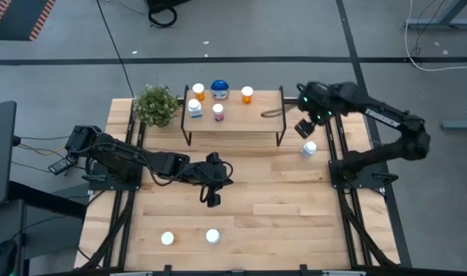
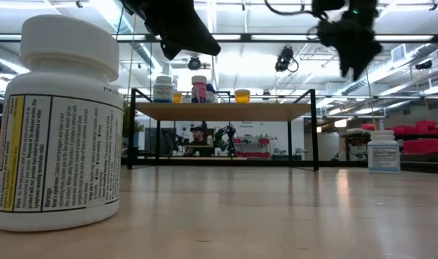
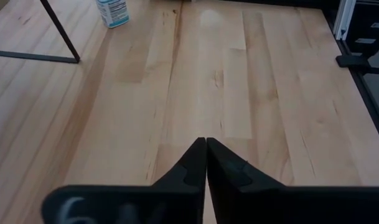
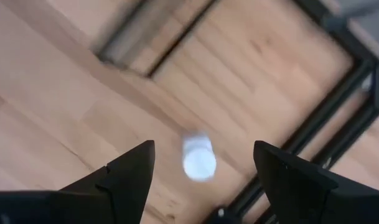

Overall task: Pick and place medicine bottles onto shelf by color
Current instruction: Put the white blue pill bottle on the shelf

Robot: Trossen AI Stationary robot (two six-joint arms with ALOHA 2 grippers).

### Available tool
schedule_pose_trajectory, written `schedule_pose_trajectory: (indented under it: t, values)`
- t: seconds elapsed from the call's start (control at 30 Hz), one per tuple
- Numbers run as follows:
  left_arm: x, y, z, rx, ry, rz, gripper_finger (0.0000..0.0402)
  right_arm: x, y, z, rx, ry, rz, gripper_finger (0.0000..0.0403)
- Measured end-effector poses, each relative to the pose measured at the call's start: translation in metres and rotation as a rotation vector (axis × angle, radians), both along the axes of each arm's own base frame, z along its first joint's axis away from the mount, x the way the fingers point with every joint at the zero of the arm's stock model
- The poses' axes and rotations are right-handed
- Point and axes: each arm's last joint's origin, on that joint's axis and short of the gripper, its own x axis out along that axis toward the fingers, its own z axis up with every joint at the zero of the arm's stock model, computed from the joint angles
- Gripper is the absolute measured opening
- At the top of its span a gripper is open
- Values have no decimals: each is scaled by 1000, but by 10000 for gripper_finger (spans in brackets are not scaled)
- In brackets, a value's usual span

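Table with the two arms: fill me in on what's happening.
Pill bottles are being sorted onto the shelf; five stand on it already. The right gripper hangs open above a white-capped bottle on the table, off the shelf's right end, holding nothing. The left gripper is shut and empty over mid-table. Two more bottles wait near the front edge.

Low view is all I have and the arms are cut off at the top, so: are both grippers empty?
Observer: Yes. The left gripper is shut on nothing above bare table.
Operator: And the right one?
Observer: The right gripper is open, with a white-capped bottle on the table below it.
Operator: How many bottles are on the shelf?
Observer: Five stand on the shelf, seen from above.
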Motion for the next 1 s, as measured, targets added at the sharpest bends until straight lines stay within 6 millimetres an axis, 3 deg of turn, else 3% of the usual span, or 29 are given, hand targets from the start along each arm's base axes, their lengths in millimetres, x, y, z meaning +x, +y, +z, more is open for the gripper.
schedule_pose_trajectory:
  t: [0.17, 0.47, 1.0]
  values:
    - [0, 0, 0, 6, 0, -3, 16, -21, 16, -30, 48, -10, -58, 282]
    - [0, 1, 0, 6, -1, -1, 16, -21, 29, -81, 141, 83, -34, 282]
    - [0, 1, 0, 6, 1, -2, 16, -24, 25, -121, 102, 116, -81, 282]
